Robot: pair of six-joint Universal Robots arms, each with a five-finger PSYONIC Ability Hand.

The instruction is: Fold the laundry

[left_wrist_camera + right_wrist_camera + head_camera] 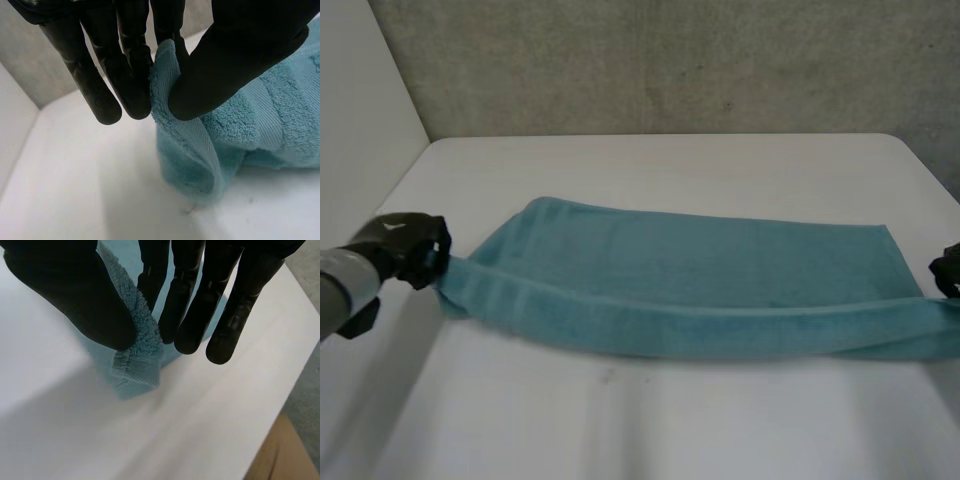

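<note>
A teal towel (700, 290) lies stretched across the white table (650, 420), with a folded band running along its near edge. My left hand (405, 248) is at the towel's left end. There its thumb (235, 65) and straight fingers (125, 75) pinch the towel's corner (167, 80), lifted a little off the table. My right hand (947, 270) is at the right end. Its thumb (75, 295) and fingers (185, 305) pinch the towel's other near corner (142, 345), which hangs just above the table.
A grey wall (670, 60) stands behind the table's far edge. A pale wall (360, 100) rises at the left. In the right wrist view the table's edge (280, 405) runs close to my right hand, with brown floor (285, 455) beyond it.
</note>
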